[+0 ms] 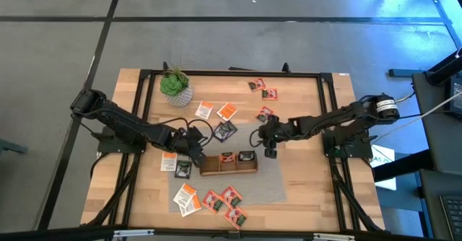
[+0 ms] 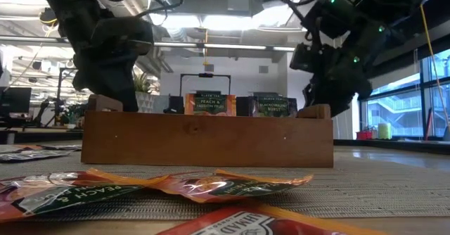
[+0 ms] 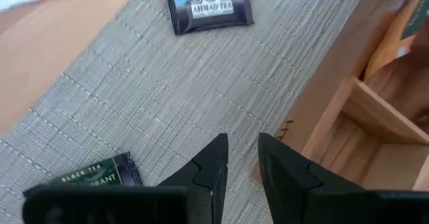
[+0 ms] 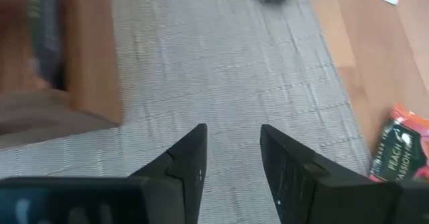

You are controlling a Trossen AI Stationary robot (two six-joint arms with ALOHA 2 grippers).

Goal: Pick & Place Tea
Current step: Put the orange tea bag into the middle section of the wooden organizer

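The wooden tray (image 1: 228, 164) sits mid-mat, two tea sachets (image 1: 237, 157) already upright inside, others scattered around. The left gripper (image 3: 242, 160) hovers at its empty end, the right gripper (image 4: 232, 150) beside the other end, both spread and empty, likely between picks.

Both arms reaching inward — left gripper (image 1: 193, 156) and right gripper (image 1: 270, 144) low, jaws seemingly parted, empty.
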